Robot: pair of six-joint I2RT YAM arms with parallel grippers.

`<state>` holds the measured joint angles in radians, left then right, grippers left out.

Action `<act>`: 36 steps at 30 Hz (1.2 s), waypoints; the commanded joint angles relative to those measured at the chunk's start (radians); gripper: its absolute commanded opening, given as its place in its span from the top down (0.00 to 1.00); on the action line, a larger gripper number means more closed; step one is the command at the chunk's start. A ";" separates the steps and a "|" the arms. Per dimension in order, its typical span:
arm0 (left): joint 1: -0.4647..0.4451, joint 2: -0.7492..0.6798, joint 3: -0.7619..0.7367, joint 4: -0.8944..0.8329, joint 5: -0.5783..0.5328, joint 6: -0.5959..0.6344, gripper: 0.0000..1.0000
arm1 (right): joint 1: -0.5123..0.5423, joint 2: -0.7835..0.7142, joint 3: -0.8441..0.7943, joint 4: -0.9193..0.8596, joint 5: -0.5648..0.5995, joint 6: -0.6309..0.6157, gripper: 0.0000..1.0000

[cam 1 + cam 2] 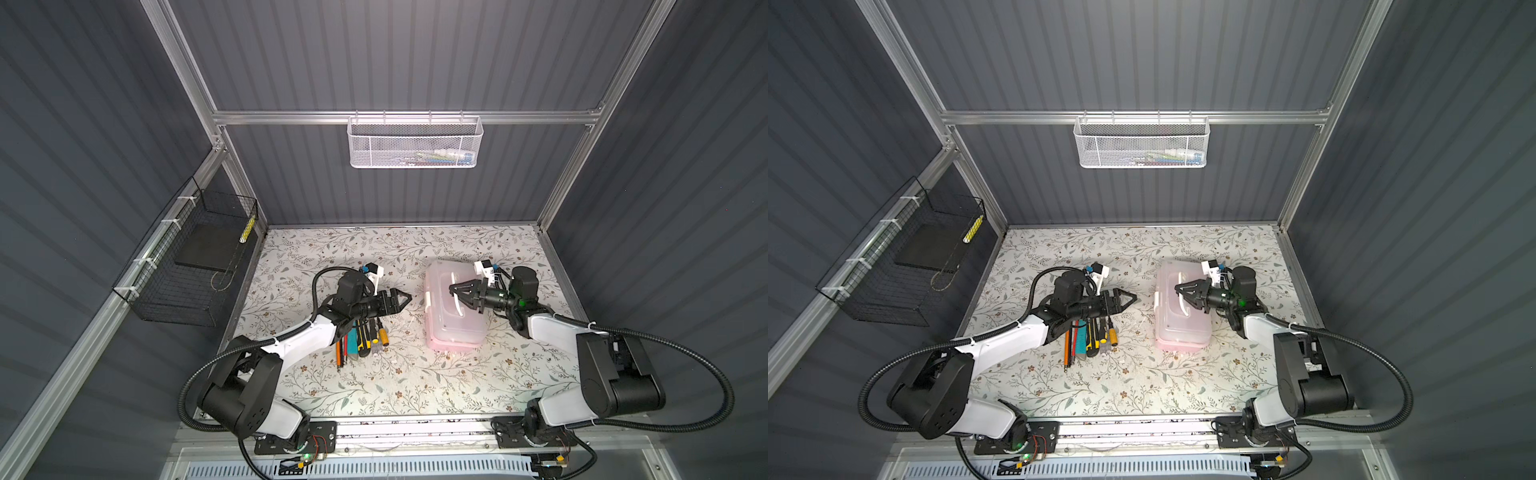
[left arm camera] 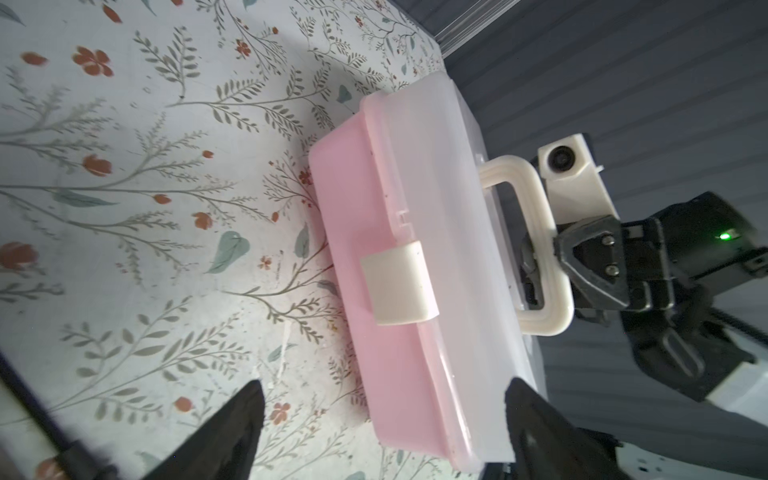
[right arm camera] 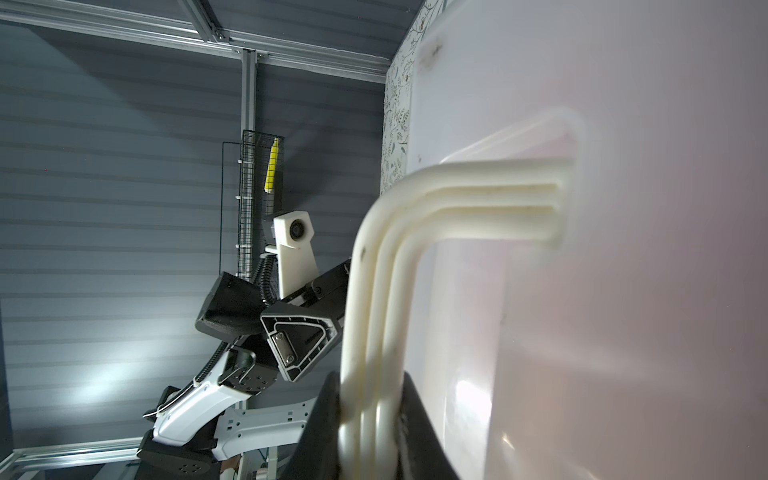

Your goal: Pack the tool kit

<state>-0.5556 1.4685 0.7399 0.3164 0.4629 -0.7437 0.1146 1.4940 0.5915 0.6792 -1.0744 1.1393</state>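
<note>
The tool kit's pink case stands on the floral table, right of centre, its frosted lid down. A white latch lies over its front. My right gripper is shut on the white handle on top. My left gripper is open, hovering just left of the case, facing the latch side without touching. Several loose tools, screwdrivers and knives, lie on the table under my left arm.
A white mesh basket with small items hangs on the rear rail. A black wire basket hangs on the left wall with a yellow item in it. Grey panels wall in the table.
</note>
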 commanded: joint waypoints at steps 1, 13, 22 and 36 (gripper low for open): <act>-0.001 0.017 -0.026 0.133 0.075 -0.082 0.09 | -0.009 0.045 -0.019 0.244 -0.084 0.133 1.00; -0.001 0.107 -0.040 0.291 0.083 -0.147 0.11 | -0.015 0.276 -0.038 0.741 -0.104 0.422 1.00; -0.001 0.251 0.015 0.456 0.137 -0.227 0.16 | -0.013 0.291 -0.036 0.727 -0.111 0.409 1.00; -0.016 0.413 0.050 0.756 0.208 -0.408 0.18 | -0.009 0.287 -0.037 0.675 -0.116 0.369 1.00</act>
<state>-0.5617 1.8713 0.7605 0.9913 0.6376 -1.1164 0.0978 1.7691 0.5674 1.3895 -1.1614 1.5661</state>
